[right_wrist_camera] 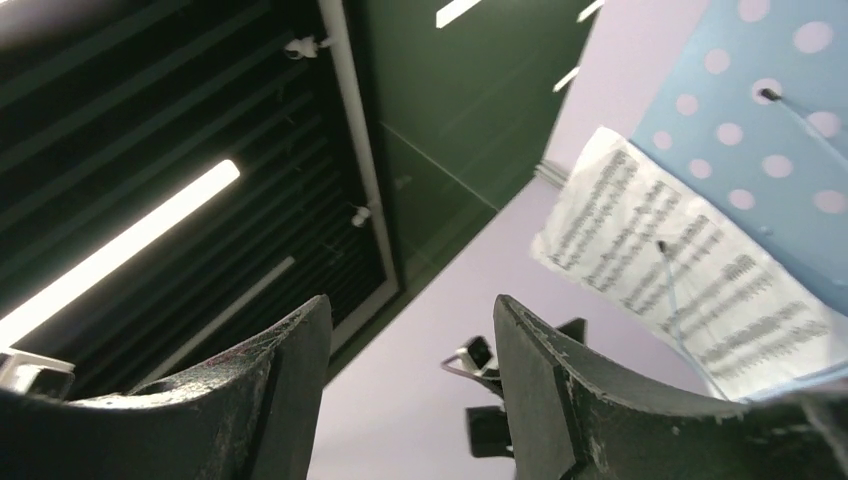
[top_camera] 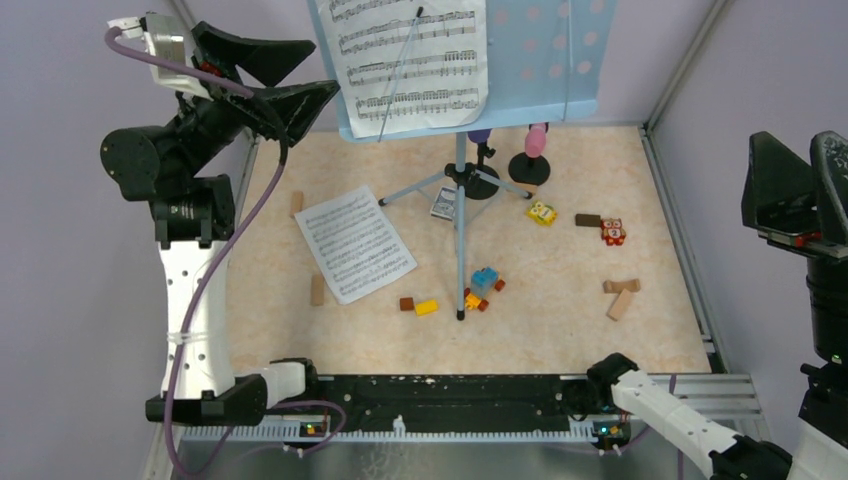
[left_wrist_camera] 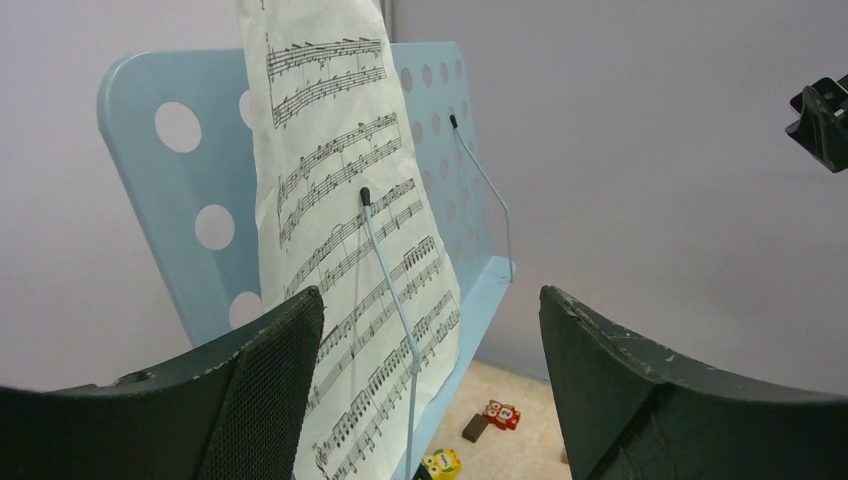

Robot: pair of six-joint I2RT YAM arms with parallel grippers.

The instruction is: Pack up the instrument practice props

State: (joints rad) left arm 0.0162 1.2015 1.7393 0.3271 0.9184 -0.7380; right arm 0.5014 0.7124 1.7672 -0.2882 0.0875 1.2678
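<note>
Music desk (top_camera: 540, 60), pale blue sheet metal punched with round holes, stands at the far middle of the worktop (top_camera: 560, 330) on thin tripod legs (top_camera: 460, 230). One white sheet-music page (top_camera: 410, 60) leans on its ledge under a thin wire arm (top_camera: 395, 80). A second page (top_camera: 355, 243) lies flat on the speckled beige surface, left of the legs. A purple microphone (top_camera: 480, 135) and a pink microphone (top_camera: 537, 140) sit in black round-based holders (top_camera: 528, 168), their tops hidden by the desk's lower edge. My left claw (left_wrist_camera: 430, 310) hangs open just beside the desk's left edge. My right claw (right_wrist_camera: 410, 330), fingers also spread, is raised at the right, partly cut off in the overhead view.
</note>
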